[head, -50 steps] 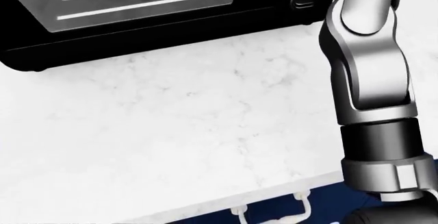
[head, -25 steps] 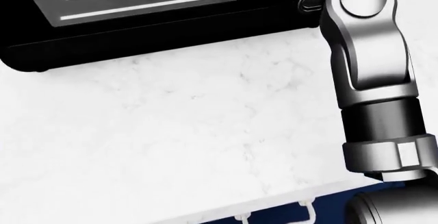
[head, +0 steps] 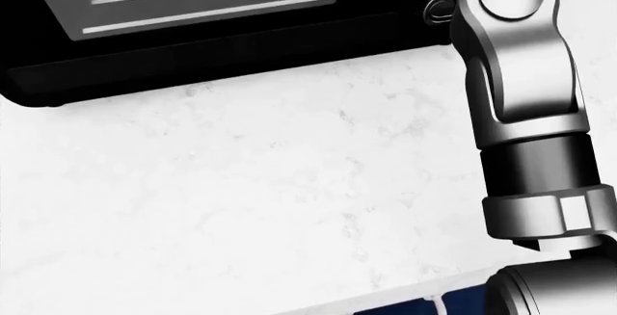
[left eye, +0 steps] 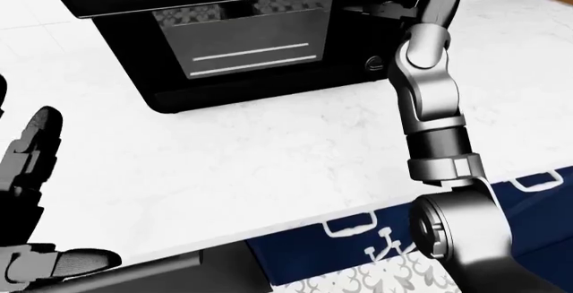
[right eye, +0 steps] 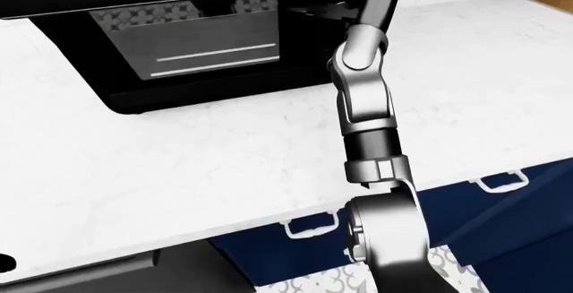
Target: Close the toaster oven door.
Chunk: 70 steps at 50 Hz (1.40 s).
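Right hand is hidden beyond the toaster oven (left eye: 242, 37)'s upper right corner.

toaster oven (left eye: 242, 37): I see glossy black casing, smoky glass door
counter (left eye: 269, 152): white marble, smooth
arm (left eye: 430, 98): brushed metal

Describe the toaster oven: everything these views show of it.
The toaster oven is a glossy black box on the white marble counter, at the top of the left-eye view. Its glass door carries two pale horizontal streaks and reflects a patterned surface. A round knob sits low at its right. The door looks close to shut, though a gap cannot be ruled out. The right arm crosses its right edge; the hand there is hidden, so contact cannot be told.
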Tool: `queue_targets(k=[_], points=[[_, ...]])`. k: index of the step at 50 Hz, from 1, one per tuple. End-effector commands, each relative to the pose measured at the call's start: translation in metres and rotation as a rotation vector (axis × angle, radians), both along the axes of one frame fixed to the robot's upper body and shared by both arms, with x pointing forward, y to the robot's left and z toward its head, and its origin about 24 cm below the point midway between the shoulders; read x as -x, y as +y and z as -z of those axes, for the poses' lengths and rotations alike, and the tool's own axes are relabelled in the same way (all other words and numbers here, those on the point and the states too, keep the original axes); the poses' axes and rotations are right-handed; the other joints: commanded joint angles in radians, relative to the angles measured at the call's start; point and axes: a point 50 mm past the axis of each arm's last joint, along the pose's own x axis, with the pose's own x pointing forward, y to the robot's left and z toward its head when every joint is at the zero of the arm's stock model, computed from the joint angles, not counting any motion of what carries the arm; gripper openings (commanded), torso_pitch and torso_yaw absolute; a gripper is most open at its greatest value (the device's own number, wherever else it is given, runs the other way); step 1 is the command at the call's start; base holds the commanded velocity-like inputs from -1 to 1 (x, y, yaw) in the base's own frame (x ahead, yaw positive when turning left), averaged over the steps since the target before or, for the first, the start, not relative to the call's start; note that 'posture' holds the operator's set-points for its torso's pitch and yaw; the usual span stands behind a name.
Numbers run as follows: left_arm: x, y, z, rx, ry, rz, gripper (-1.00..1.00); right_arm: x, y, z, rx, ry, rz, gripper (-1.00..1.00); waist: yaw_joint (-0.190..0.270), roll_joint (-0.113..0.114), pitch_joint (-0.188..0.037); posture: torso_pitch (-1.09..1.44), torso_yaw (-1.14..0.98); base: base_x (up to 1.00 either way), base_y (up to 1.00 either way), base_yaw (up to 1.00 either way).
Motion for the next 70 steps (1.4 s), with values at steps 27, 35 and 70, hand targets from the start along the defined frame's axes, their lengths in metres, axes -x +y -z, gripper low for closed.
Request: queue_targets(k=[27,35,70], points=[[-0.001,-0.067,-0.060,0.002,-0.075,0.399,1.00,0.008,-0.001,-0.030,0.000,-0.100,0.006,1.00,-0.001,0.023,-0.011,0.00,0.00,0.00,0.00,0.00],[-0.006,-0.078,-0.059,-0.011,-0.052,0.446,1.00,0.008,-0.001,-0.027,-0.002,-0.098,0.008,1.00,-0.006,0.024,-0.010,0.00,0.00,0.00,0.00,0.00],[-0.059,-0.074,-0.058,-0.024,-0.029,0.407,1.00,0.010,-0.001,-0.030,-0.001,-0.115,0.029,1.00,-0.006,0.020,-0.020,0.00,0.00,0.00,0.00,0.00]])
